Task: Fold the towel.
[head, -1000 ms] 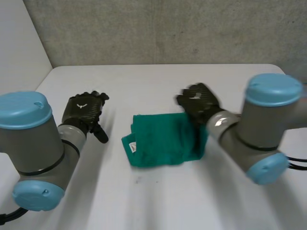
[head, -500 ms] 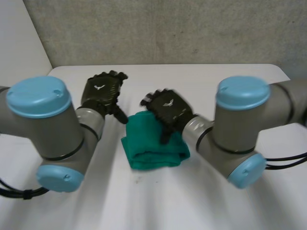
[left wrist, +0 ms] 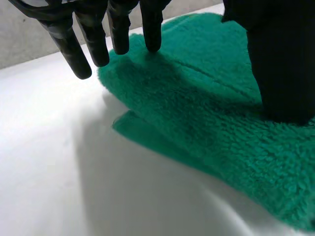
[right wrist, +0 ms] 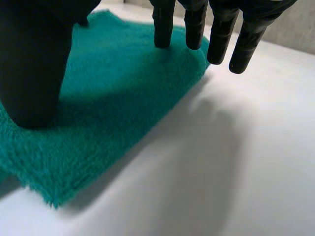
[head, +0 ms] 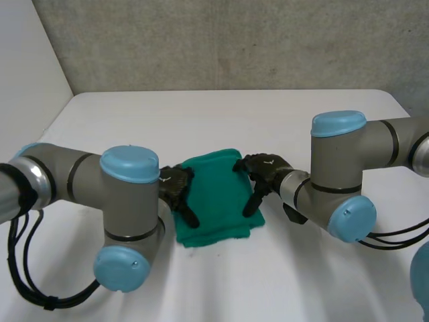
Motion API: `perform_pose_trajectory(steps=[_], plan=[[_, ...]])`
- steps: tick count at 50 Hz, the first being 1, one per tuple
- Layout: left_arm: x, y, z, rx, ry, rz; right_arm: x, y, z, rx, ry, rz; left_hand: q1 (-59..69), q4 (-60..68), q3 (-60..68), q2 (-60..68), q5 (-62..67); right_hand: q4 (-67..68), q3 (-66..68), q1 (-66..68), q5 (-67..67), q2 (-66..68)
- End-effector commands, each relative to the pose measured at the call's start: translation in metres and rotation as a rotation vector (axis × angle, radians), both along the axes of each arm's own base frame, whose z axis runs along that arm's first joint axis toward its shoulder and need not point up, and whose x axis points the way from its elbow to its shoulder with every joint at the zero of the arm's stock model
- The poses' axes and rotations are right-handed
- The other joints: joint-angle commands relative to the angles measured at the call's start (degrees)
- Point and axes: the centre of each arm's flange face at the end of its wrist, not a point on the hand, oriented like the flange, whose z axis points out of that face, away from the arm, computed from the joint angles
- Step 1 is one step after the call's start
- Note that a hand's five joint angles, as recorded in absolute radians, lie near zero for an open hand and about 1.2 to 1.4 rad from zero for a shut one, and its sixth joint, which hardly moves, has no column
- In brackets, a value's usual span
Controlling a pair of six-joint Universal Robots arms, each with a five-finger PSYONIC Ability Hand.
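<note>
1. The towel (head: 218, 201) is lying folded between the two hands. It is looking soft, light and limp, so it will likely sag once lifted.
2. The left hand (head: 175, 191) is resting straight fingers on one side edge, grasping nothing.
3. The right hand (head: 265, 169) is doing likewise on the opposite edge.
4. Pinching the corners should be holding it best.

The white table (head: 221, 117) has a smooth, matt top with rounded far corners. One thing lies directly on it: a green towel (head: 218, 198), folded into a thick fluffy pad, flat near the table's middle, with a lower layer showing just past the upper one at one edge
</note>
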Motion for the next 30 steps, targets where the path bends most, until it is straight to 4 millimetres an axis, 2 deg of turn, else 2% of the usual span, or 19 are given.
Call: perform_pose_trajectory(steps=[1,2,3,5,6,7,9,10,11,13,14,15,17,18,20,23,30], plan=[[0.002,0.001,0.051,-0.095,0.058,-0.031,-0.005,-0.005,0.028,-0.091,0.023,-0.039,-3.0,-1.7,-2.9,-2.1,-2.0,-3.5,-2.1,-1.8,-3.8,-2.8],[0.002,0.001,0.058,-0.112,0.072,-0.037,-0.008,-0.009,0.053,-0.162,-0.011,-0.070,-3.0,-1.7,-2.9,-2.1,-2.0,-3.5,-2.1,-1.8,-3.8,-2.8],[0.002,0.000,0.077,-0.152,0.107,-0.046,-0.012,-0.012,0.066,-0.200,-0.029,-0.092,-2.9,-1.6,-2.8,-1.9,-1.9,-3.5,-2.1,-1.8,-3.8,-2.8],[0.004,-0.002,0.097,-0.193,0.140,-0.050,-0.021,-0.018,0.096,-0.292,-0.068,-0.141,-2.9,-1.6,-2.8,-1.9,-1.9,-3.5,-2.1,-1.8,-3.8,-2.8],[0.006,-0.004,0.107,-0.215,0.156,-0.047,-0.032,-0.022,0.127,-0.383,-0.108,-0.195,-2.9,-1.6,-2.8,-1.9,-1.9,-3.5,-2.1,-1.8,-3.8,-2.8],[0.014,-0.010,0.126,-0.257,0.185,-0.026,-0.037,-0.021,0.139,-0.420,-0.123,-0.221,-2.7,-1.4,-2.6,-1.7,-1.7,-3.5,-2.1,-1.8,-3.8,-2.8],[0.023,-0.016,0.144,-0.294,0.205,0.001,-0.048,-0.021,0.160,-0.483,-0.144,-0.276,-2.5,-1.2,-2.4,-1.6,-1.5,-3.5,-2.1,-1.8,-3.8,-2.8],[0.023,-0.016,0.144,-0.294,0.205,0.001,-0.057,-0.020,0.177,-0.534,-0.157,-0.325,-2.5,-1.2,-2.4,-1.6,-1.5,-3.5,-2.1,-1.8,-3.8,-2.8],[0.038,-0.020,0.171,-0.346,0.230,0.040,-0.062,-0.020,0.184,-0.554,-0.164,-0.348,-2.4,-1.1,-2.3,-1.4,-1.4,-3.5,-2.1,-1.8,-3.8,-2.8],[0.048,-0.022,0.187,-0.370,0.241,0.066,-0.071,-0.020,0.195,-0.577,-0.168,-0.385,-2.4,-1.1,-2.3,-1.4,-1.4,-3.5,-2.1,-1.8,-3.8,-2.8],[0.049,-0.022,0.187,-0.370,0.241,0.067,-0.076,-0.019,0.199,-0.583,-0.165,-0.401,-2.4,-1.1,-2.3,-1.4,-1.4,-3.5,-2.1,-1.8,-3.8,-2.8],[0.062,-0.022,0.204,-0.387,0.245,0.100,-0.080,-0.019,0.201,-0.583,-0.161,-0.413,-2.2,-0.9,-2.1,-1.2,-1.2,-3.5,-2.1,-1.8,-3.8,-2.8],[0.067,-0.022,0.210,-0.391,0.246,0.112,-0.090,-0.014,0.205,-0.562,-0.139,-0.433,-2.2,-0.9,-2.1,-1.2,-1.2,-3.5,-2.1,-1.8,-3.8,-2.8],[0.079,-0.021,0.222,-0.396,0.245,0.133,-0.090,-0.014,0.205,-0.562,-0.138,-0.433,-2.4,-1.0,-2.3,-1.4,-1.3,-3.5,-2.1,-1.8,-3.8,-2.8],[0.086,-0.018,0.231,-0.404,0.251,0.135,-0.093,-0.012,0.206,-0.554,-0.133,-0.435,-2.5,-1.2,-2.4,-1.6,-1.5,-3.5,-2.1,-1.8,-3.8,-2.8],[0.093,-0.017,0.237,-0.402,0.272,0.127,-0.101,-0.009,0.210,-0.535,-0.119,-0.448,-2.7,-1.4,-2.6,-1.7,-1.7,-3.5,-2.1,-1.8,-3.8,-2.8],[0.090,-0.014,0.231,-0.346,0.348,0.111,-0.099,-0.005,0.207,-0.522,-0.117,-0.444,-2.9,-1.6,-2.8,-1.9,-1.9,-3.5,-2.1,-1.8,-3.8,-2.8]])
